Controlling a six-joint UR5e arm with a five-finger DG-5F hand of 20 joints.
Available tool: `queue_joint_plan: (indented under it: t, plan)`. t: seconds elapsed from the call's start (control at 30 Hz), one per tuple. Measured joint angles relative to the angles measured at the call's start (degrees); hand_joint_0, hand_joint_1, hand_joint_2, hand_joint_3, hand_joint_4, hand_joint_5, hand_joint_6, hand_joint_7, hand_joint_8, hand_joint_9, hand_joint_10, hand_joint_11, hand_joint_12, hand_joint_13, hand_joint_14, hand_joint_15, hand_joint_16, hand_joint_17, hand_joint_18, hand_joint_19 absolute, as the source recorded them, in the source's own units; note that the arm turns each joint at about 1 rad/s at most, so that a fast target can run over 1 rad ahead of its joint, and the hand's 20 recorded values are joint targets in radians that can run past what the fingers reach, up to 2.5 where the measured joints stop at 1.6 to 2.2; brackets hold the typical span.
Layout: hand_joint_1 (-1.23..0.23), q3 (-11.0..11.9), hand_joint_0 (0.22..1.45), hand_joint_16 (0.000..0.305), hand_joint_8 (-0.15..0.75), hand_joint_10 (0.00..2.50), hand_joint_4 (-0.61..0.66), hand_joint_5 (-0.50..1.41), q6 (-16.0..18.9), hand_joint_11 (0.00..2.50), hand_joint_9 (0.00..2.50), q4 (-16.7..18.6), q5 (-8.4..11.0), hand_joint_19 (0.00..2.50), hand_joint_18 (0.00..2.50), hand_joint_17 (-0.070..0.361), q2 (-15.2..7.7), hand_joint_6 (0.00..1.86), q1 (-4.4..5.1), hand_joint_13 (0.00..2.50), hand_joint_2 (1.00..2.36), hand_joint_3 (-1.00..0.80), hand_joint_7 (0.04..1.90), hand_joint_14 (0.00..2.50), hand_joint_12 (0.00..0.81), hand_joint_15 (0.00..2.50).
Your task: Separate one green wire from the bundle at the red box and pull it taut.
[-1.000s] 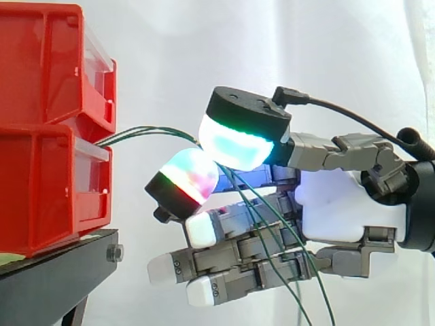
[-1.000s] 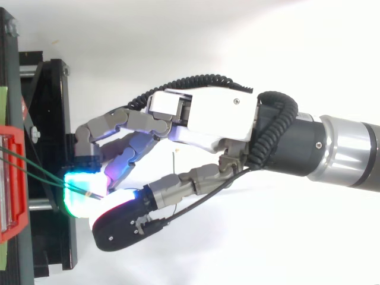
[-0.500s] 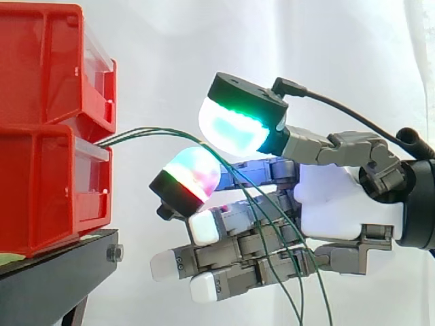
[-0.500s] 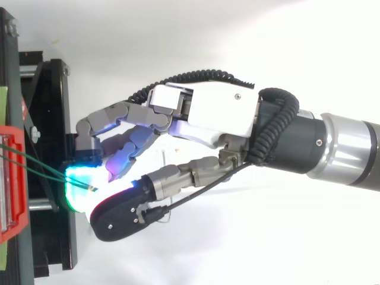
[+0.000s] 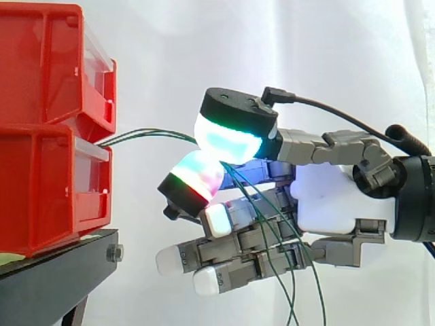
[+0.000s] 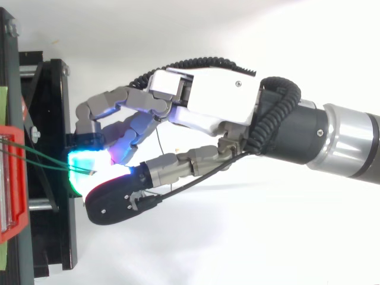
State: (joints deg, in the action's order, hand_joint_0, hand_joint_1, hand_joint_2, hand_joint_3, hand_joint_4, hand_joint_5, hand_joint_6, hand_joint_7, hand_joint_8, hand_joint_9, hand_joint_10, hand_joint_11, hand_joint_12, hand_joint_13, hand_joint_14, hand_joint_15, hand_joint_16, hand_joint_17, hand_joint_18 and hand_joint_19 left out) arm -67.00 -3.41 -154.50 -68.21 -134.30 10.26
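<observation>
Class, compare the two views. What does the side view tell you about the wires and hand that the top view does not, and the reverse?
Side view: two red bins stacked one on the other, the green wires leaving the front of the lower one, and their slack strands hanging down across the lower fingers of the hand.

Top view: the arm's silver wrist section, and the wires converging from the bin toward the hand.

Both: two glowing pads closed on the green wires a little way off the bins, which sit on a black stand.
</observation>
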Motion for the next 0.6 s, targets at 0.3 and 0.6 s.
queue_joint_plan:
  t: [0.3,0.6]
  plan:
    - [-0.48,3.08,0.57,0.056,0.322,0.02,0.24,-0.13,-1.05,0.60,1.01,-3.48,-0.33,0.44,0.62,0.127,0.00,0.85,-1.07,0.61,1.00,-0.43,1.31,0.01,0.399,0.27]
    - [-0.72,4.13,0.58,0.056,0.325,0.02,0.24,-0.14,-2.28,0.61,0.98,-4.35,0.09,0.44,0.63,0.127,0.00,0.86,-1.24,0.62,1.02,-0.18,1.34,0.01,0.403,0.28]
